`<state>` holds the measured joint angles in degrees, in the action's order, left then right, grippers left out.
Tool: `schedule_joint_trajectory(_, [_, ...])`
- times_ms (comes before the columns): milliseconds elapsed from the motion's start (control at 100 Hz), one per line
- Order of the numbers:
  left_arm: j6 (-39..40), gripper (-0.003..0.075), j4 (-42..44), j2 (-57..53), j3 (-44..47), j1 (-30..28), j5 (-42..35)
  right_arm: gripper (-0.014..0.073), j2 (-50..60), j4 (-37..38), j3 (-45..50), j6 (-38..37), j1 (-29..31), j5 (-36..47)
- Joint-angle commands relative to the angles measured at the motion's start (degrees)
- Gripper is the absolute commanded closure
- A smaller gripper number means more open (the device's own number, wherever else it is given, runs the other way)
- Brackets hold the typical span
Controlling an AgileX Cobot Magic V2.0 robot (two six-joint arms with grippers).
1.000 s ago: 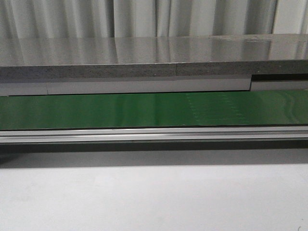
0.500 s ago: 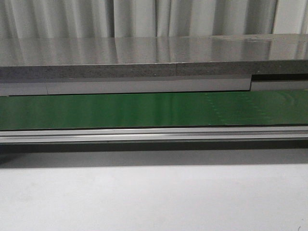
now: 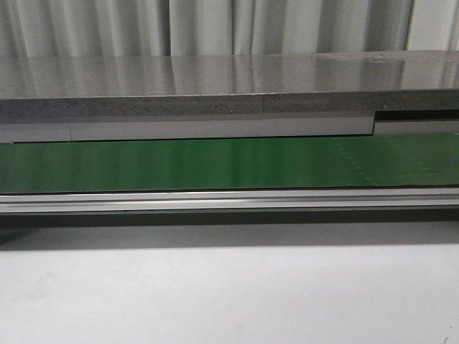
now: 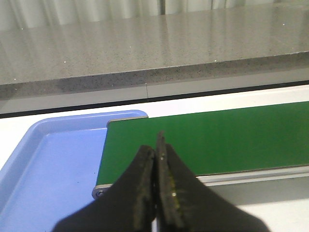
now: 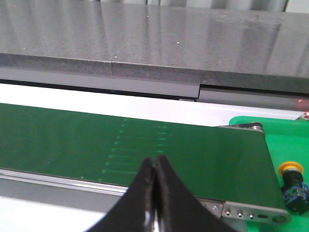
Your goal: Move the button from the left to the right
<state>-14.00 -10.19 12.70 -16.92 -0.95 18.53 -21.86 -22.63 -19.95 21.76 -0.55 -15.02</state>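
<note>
Faint stitched seam on green conveyor belt (image 3: 215, 163) drifts right | yellow-capped black push-button (image 5: 293, 186) lies in green tray (image 5: 289, 140) | left gripper (image 4: 155, 159), right gripper (image 5: 155, 169) pinched together, empty | looks delivered; awaits next.

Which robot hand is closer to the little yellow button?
Right. The right gripper hangs over the green belt's end, with the button just past that end. The left gripper sees only the blue tray, no button.

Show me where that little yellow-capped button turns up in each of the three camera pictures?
Front view: the button is not in the picture; only the green belt runs across it.
Left wrist view: not in it; a blue tray sits at the belt's end.
Right wrist view: the button lies on a green tray, just past the belt's end.
Shared landmark: the green belt, seen in all three.
</note>
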Motion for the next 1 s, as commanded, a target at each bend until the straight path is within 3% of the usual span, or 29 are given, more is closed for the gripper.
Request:
schedule_joint_trajectory(0, [0.1,0.0739,-0.7,0.4,-1.5,0.4,-4.5,0.0661,2.0,7.2,0.5,-9.3,-0.5,5.4])
schedule_joint_trajectory(100, [0.1,0.0739,-0.7,0.4,-1.5,0.4,-4.5,0.0661,5.3,13.8,3.6,-17.5,-1.1,7.5])
schedule_joint_trajectory(200, [0.1,0.0739,-0.7,0.4,-1.5,0.4,-4.5,0.0661,9.2,16.6,7.2,-20.7,-1.1,10.1])
schedule_joint_trajectory(580, [0.1,0.0739,-0.7,0.4,-1.5,0.4,-4.5,0.0661,23.4,16.7,19.3,-21.2,-1.1,13.3])
schedule_joint_trajectory(990, [0.1,0.0739,-0.7,0.4,-1.5,0.4,-4.5,0.0661,23.3,17.7,20.5,-21.3,-1.0,13.3])
